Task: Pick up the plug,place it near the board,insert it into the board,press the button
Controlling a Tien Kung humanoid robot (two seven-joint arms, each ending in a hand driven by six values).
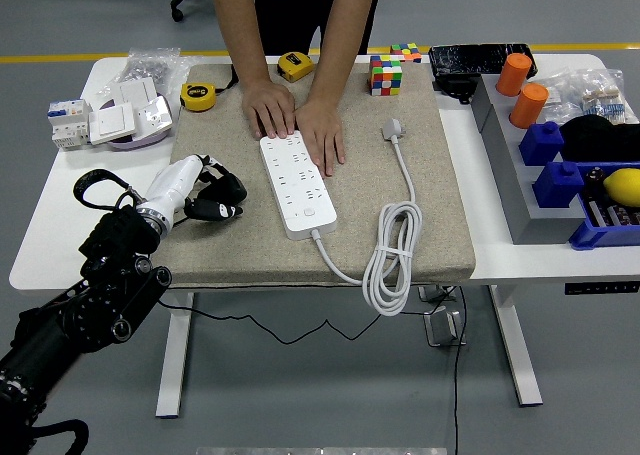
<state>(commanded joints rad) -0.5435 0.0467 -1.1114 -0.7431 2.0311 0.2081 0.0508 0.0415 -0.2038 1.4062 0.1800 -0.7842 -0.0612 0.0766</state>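
White power board point(296, 184) lies on tan mat point(440, 215), person's two hands point(296, 120) pressing its far end. Plug point(393, 129) lies right of board, cord coiled point(392, 255) near mat's front. Left hand point(205, 190) at mat's left edge, fingers loosely curled, holding a black plug. Tape measure point(198, 96), cube point(386, 75) behind.

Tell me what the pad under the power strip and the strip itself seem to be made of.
The pad looks like coarse woven fabric, beige and matte, with a visible weave and soft thick edges. The power strip looks like hard white plastic, smooth and slightly glossy, with moulded sockets. Neither is certain from the look alone.
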